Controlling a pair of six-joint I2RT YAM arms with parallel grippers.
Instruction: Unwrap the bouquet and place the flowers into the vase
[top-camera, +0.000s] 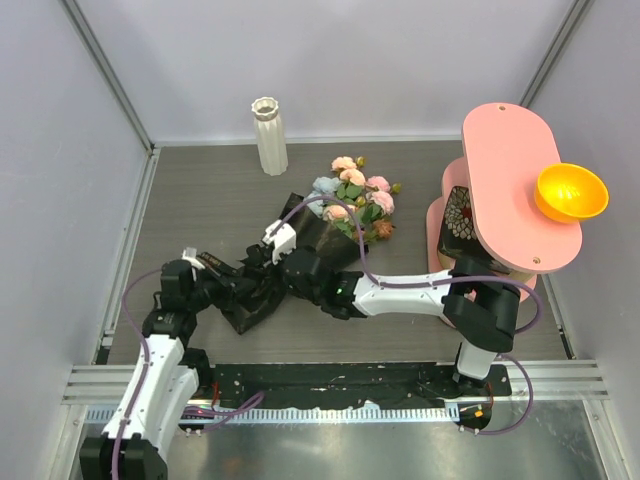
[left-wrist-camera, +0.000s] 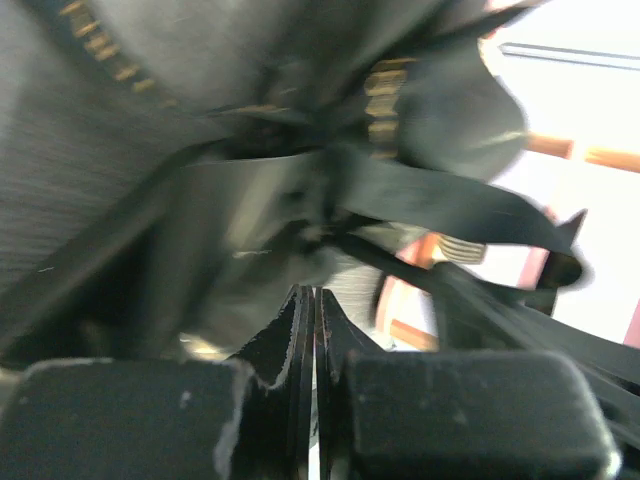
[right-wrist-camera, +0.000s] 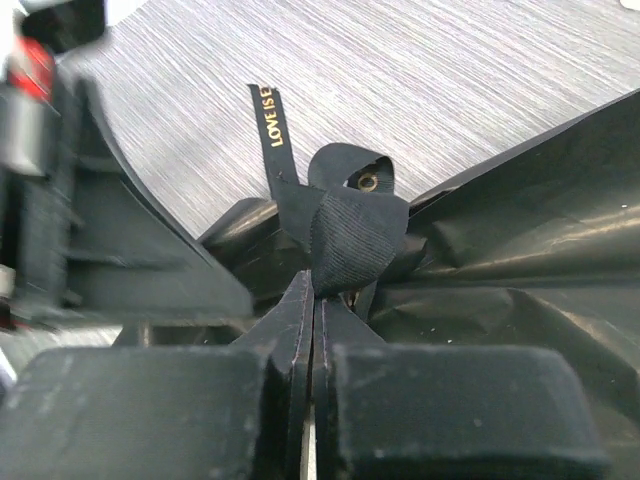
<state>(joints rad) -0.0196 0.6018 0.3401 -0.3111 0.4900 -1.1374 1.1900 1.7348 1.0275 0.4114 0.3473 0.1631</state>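
The bouquet lies on the table, its black paper cone (top-camera: 312, 234) pointing toward the arms and the flowers (top-camera: 355, 195) fanned out at the far end. Both grippers meet at the cone's narrow tied end. My right gripper (right-wrist-camera: 318, 285) is shut on a loop of the black ribbon (right-wrist-camera: 350, 235), beside a ribbon tail with gold lettering. My left gripper (left-wrist-camera: 316, 295) is shut too, with its tips against blurred black ribbon (left-wrist-camera: 430, 200) and a thin layer apparently pinched between them. In the top view the left gripper (top-camera: 240, 283) and right gripper (top-camera: 262, 262) almost touch. The white ribbed vase (top-camera: 269, 135) stands upright at the back.
A pink two-tier stand (top-camera: 510, 180) fills the right side, with an orange bowl (top-camera: 571, 192) on its top shelf. Grey walls enclose the table on the left, back and right. The right arm stretches across the table's front.
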